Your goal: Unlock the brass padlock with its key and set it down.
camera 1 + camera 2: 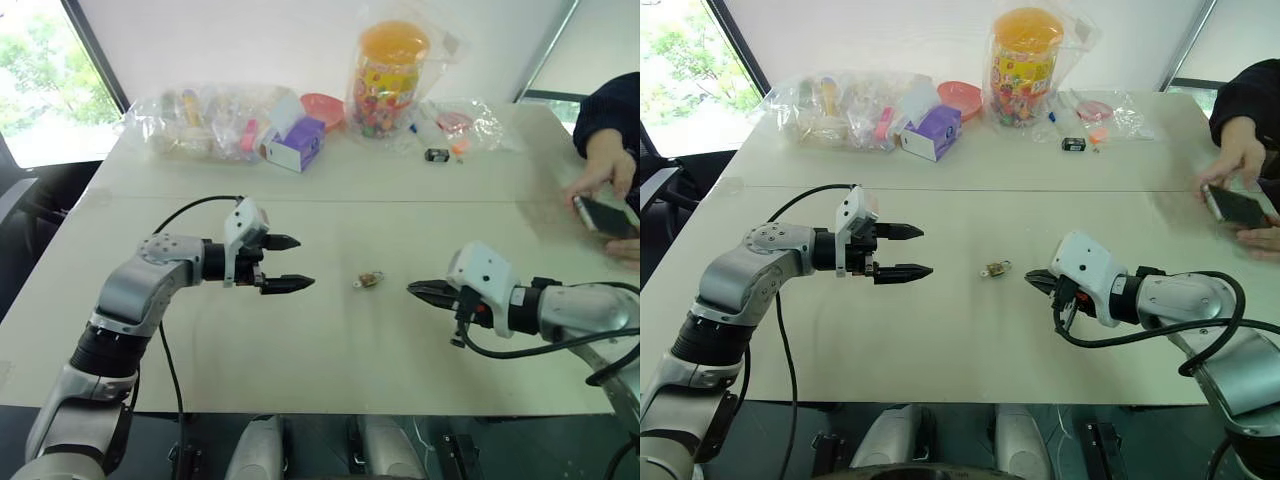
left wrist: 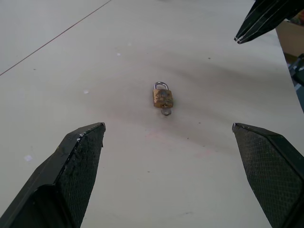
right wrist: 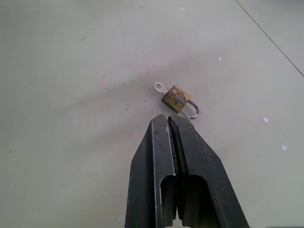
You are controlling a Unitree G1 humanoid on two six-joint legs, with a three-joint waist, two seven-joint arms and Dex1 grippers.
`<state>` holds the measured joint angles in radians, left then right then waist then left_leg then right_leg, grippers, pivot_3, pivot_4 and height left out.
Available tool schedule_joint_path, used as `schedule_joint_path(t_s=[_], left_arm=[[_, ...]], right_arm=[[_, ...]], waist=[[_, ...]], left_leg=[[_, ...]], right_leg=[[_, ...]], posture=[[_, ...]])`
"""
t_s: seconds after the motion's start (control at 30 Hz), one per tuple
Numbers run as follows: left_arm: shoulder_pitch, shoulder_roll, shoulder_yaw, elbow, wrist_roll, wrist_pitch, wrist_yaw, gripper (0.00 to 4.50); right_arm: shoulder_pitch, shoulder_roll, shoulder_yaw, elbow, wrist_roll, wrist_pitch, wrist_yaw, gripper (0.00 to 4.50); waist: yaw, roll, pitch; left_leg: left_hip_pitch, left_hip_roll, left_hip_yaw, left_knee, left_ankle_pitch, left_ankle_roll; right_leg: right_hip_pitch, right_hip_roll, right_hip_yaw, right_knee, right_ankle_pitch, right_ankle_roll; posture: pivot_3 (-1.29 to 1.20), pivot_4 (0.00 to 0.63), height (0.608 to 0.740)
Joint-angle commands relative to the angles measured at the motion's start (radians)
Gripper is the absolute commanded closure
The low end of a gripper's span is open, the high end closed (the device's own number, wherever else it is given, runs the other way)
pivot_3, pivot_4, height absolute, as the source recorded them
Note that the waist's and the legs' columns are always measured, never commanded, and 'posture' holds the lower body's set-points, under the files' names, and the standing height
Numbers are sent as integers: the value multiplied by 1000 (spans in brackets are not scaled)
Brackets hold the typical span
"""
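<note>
Pale table (image 1: 330, 340) bears brass padlock (image 1: 370, 280), bagged clutter (image 1: 215, 120).

Tarnished brass padlock (image 3: 176, 99), silvery metal key (image 3: 160, 87).

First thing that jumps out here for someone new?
The tiny brass padlock, key in it, lying alone mid-table between the open left gripper and the shut right gripper. Behind it, a bright orange-lidded candy jar among bagged clutter at the far edge.

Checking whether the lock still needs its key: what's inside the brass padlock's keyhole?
The key sits in the brass padlock, its round silvery head sticking out. Its blade is hidden inside the body.
</note>
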<state>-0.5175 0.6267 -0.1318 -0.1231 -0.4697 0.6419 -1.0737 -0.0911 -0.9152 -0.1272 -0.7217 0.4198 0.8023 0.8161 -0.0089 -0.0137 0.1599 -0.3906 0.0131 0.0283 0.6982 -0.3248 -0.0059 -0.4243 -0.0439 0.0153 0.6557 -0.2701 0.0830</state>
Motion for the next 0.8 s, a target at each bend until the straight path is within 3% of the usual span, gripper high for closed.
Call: schedule_joint_path(t_s=[0.03, 0.47, 0.8], left_arm=[[-11, -10, 2, -12, 8, -37, -3, 38], [-51, -56, 2, 23, -13, -14, 5, 38], [-28, -59, 11, -25, -43, 18, 7, 38]], right_arm=[[-7, -22, -31, -20, 9, -9, -1, 4500], [58, -43, -80, -49, -2, -15, -10, 4500], [-8, -60, -45, 1, 4, -32, 6, 4500]], waist=[[1, 0, 0], [1, 0, 0], [-1, 0, 0]], left_leg=[[0, 0, 0, 0, 0, 0], [0, 0, 0, 0, 0, 0], [0, 0, 0, 0, 0, 0]], right_leg=[[0, 0, 0, 0, 0, 0], [0, 1, 0, 0, 0, 0], [0, 0, 0, 0, 0, 0]], posture=[[0, 150, 735], [0, 150, 735], [0, 150, 735]])
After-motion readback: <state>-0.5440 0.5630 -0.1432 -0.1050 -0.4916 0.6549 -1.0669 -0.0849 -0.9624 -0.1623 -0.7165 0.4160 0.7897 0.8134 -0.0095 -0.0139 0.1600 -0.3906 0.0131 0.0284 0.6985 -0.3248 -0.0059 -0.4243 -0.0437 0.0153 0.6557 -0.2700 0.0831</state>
